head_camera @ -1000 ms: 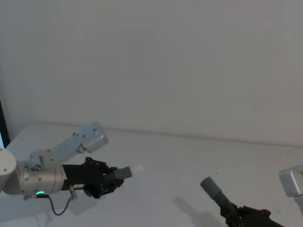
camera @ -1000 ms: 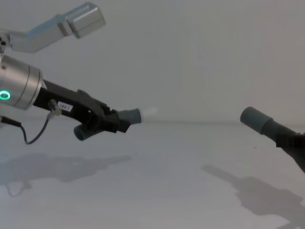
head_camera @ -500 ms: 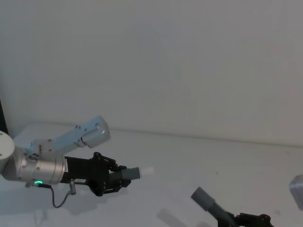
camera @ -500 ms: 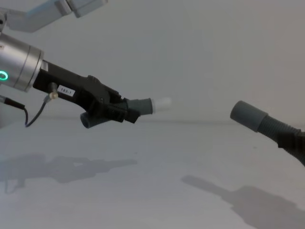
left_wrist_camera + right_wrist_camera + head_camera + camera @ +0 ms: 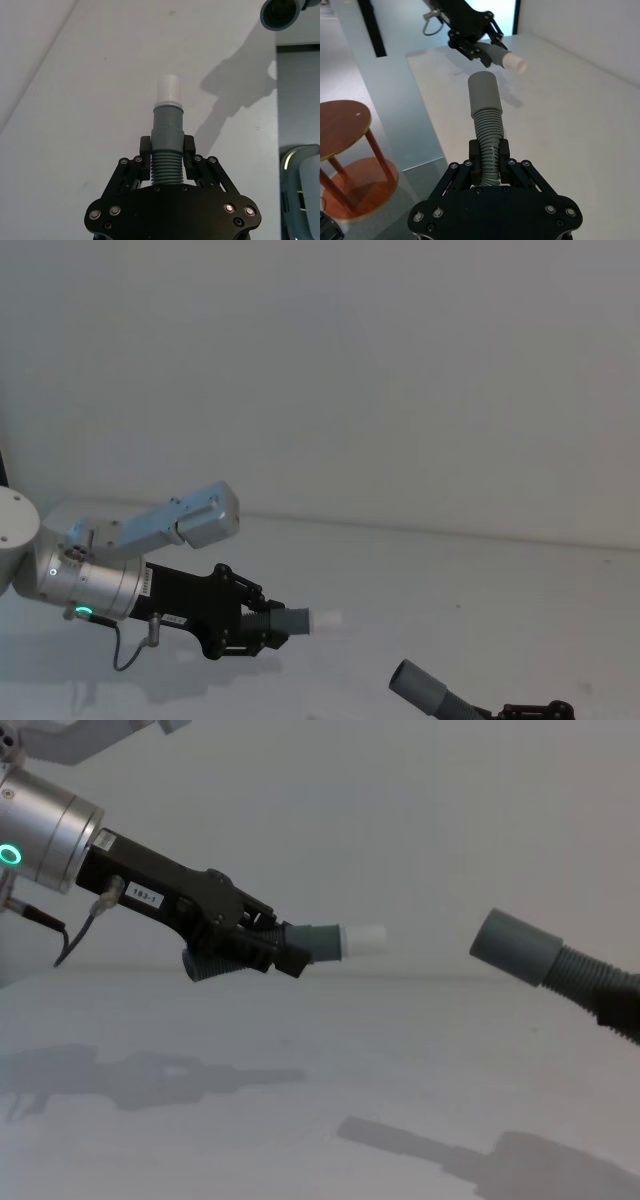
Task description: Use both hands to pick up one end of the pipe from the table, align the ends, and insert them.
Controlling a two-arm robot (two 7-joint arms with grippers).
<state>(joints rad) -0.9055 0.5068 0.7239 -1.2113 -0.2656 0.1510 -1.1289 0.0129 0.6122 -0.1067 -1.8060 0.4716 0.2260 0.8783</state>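
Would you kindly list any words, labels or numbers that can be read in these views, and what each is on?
"183-1": white sticker on the side of the left gripper, chest view.
The same sticker in the head view: too small to read.
No other text is legible.

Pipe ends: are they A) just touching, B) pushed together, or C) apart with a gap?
C: the chest view shows open space between the white tube tip, held up by the left pincer, and the wide socket cuff, held up by the right pincer.
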